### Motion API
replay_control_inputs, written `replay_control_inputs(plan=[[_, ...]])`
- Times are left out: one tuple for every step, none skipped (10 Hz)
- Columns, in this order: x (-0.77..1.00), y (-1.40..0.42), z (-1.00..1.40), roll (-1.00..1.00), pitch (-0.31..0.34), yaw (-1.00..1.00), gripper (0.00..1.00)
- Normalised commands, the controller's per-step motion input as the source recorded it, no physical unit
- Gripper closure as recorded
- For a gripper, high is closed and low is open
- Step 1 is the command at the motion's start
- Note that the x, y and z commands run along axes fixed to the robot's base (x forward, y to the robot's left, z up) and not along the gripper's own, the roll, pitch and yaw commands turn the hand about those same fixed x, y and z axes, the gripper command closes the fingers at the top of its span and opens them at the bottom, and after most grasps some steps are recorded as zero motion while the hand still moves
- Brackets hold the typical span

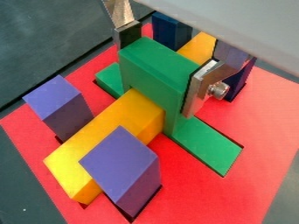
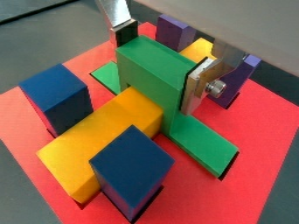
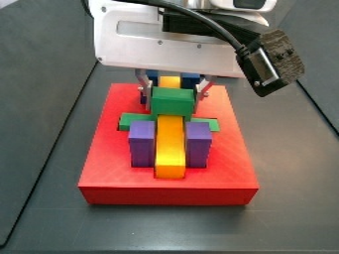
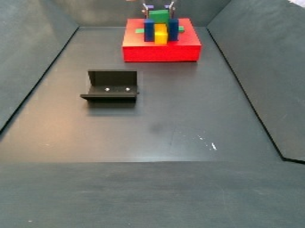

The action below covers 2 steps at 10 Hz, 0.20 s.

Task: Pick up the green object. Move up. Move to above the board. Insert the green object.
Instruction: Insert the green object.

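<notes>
The green object (image 1: 162, 83) sits astride the yellow bar (image 1: 111, 136) on the board (image 1: 251, 175), gripper (image 1: 163, 59) fingers clamped on it. Insertion seems nearly done; next, let go and lift.

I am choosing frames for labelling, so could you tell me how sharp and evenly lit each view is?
Both wrist views: close, bright, the tool on the green object slightly soft. A side view: sharp, the board evenly lit. Another side view: the board tiny and far, faint glare on the floor.
</notes>
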Motion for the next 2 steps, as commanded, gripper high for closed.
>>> replay_control_inputs(plan=[[0.0, 0.0, 0.0, 0.0, 0.0, 0.0, 1.0], [0.0, 0.0, 0.0, 0.01, 0.0, 0.0, 1.0]])
